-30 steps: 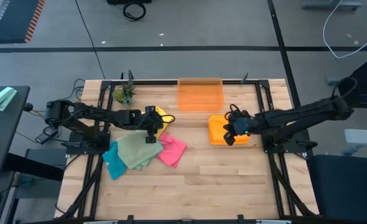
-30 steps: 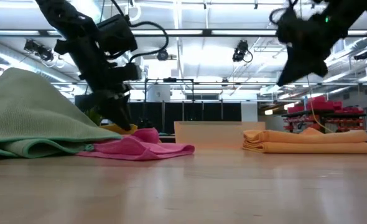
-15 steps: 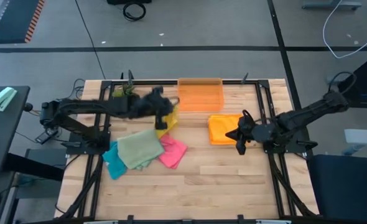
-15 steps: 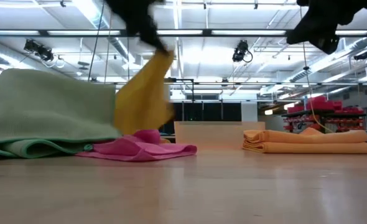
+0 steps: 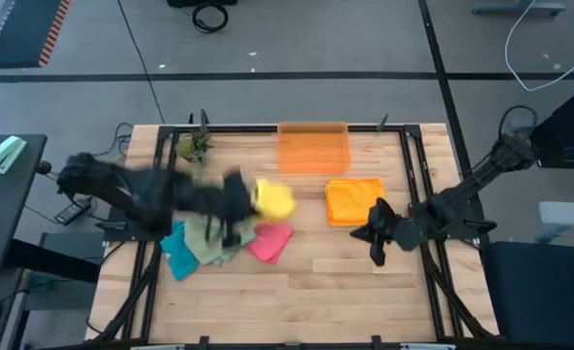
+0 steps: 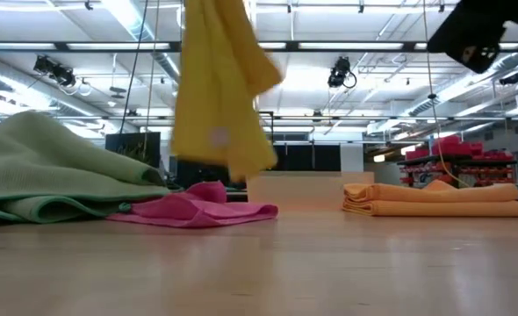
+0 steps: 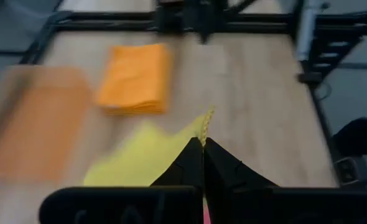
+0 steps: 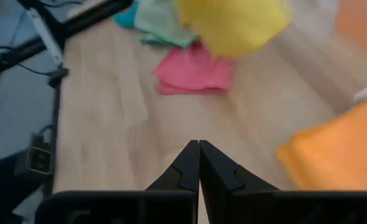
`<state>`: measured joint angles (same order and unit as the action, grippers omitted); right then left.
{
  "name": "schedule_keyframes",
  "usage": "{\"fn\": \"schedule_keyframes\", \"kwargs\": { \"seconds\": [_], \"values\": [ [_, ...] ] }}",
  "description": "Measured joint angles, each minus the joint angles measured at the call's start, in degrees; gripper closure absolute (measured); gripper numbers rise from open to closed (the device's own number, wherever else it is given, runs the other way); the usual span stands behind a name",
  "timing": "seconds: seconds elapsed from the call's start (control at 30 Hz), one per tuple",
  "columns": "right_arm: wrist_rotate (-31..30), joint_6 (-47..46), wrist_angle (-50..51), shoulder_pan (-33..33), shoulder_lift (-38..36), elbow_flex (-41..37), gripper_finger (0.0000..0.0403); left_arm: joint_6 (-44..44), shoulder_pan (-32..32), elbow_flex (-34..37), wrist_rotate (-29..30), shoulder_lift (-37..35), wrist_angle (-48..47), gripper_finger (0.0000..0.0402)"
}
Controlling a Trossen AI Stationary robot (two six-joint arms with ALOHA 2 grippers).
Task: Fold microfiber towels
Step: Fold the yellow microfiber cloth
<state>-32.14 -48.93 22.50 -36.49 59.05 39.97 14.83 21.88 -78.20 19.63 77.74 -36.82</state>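
Observation:
A yellow towel (image 5: 275, 199) hangs in the air from my left gripper (image 7: 202, 144), which is shut on it above the table's middle. Below and to the left of it lies a loose pile: a sage green towel (image 5: 209, 241), a teal one (image 5: 178, 258) and a pink one (image 5: 269, 241). A folded orange towel (image 5: 355, 201) lies flat at the right. My right gripper (image 5: 376, 251) hovers shut with nothing between its fingers, nearer the front edge than the orange towel. My left gripper pinches the yellow towel between its two fingers at an edge by a corner (image 7: 203, 127); one layer or several, I cannot tell. The towel hangs slack below the fingers, and its lower end (image 6: 241, 162) is clear of the table.
A translucent orange bin (image 5: 313, 148) stands at the far edge, behind the folded orange towel. A small green plant (image 5: 194, 148) sits at the far left corner. Bare wood stretches across the near half of the table (image 5: 306, 301).
My left gripper has taken hold of the yellow towel in the pile, risen, and swung out over the table's middle; the towel has been lifted clear and now hangs free. My right gripper has drawn away from the folded orange towel toward the near edge, staying shut.

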Motion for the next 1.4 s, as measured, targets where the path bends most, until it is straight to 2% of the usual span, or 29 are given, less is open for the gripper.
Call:
{"fn": "schedule_keyframes", "kwargs": {
  "seconds": [0.07,0.1,0.23,0.3,0.37,0.47,0.67,0.77,0.9,1.03,1.2,1.3,1.4],
  "values": [
    [-2.0,-2.29,-1.75,-2.96,3.48,0.0,0.0388,2.78,6.1,10.35,3.14,0.96,14.1,0.0396],
    [-3.68,-3.18,-3.52,-4.46,5.6,-0.09,0.0388,3.58,8.56,15.11,4.06,1.99,24.46,0.0395],
    [-6.82,0.48,-17.88,-8.41,16.28,-0.02,0.0388,4.04,17.58,29.88,10.72,7.29,59.91,0.0396],
    [-6.76,4.43,-27.29,-8.74,22.0,-0.02,0.0388,4.13,20.98,34.95,16.16,9.91,70.36,0.0397],
    [-6.76,8.04,-35.24,-8.75,26.75,0.0,0.0388,5.91,23.29,37.9,20.56,13.38,76.87,0.0393],
    [-7.11,11.64,-43.14,-7.72,32.68,1.38,0.0388,11.57,25.31,39.89,25.46,18.19,80.34,0.0392],
    [-4.7,14.21,-45.18,-4.37,42.56,9.05,0.0388,20.57,25.78,39.94,25.77,25.5,80.78,0.0392],
    [-2.27,18.75,-43.74,-4.23,47.96,13.46,0.0388,20.82,26.18,39.92,25.78,26.3,80.95,0.039],
    [-2.12,27.87,-38.78,-4.64,53.43,19.34,0.0388,17.71,26.76,39.63,25.79,26.29,80.95,0.0396],
    [-3.69,33.39,-33.24,-4.75,55.61,23.82,0.0388,15.8,26.92,39.59,25.77,25.99,80.78,0.0386],
    [-4.43,33.74,-27.31,-4.79,54.75,25.62,0.0383,13.2,27.58,39.61,25.79,25.66,81.33,0.0394],
    [-4.34,34.2,-27.6,-4.79,54.45,25.58,0.0359,10.84,28.39,39.63,25.75,23.94,82.4,0.0393],
    [-4.38,35.17,-27.32,-4.79,54.42,25.49,0.0315,8.0,29.17,39.53,25.6,20.89,83.01,0.0385]
  ]
}}
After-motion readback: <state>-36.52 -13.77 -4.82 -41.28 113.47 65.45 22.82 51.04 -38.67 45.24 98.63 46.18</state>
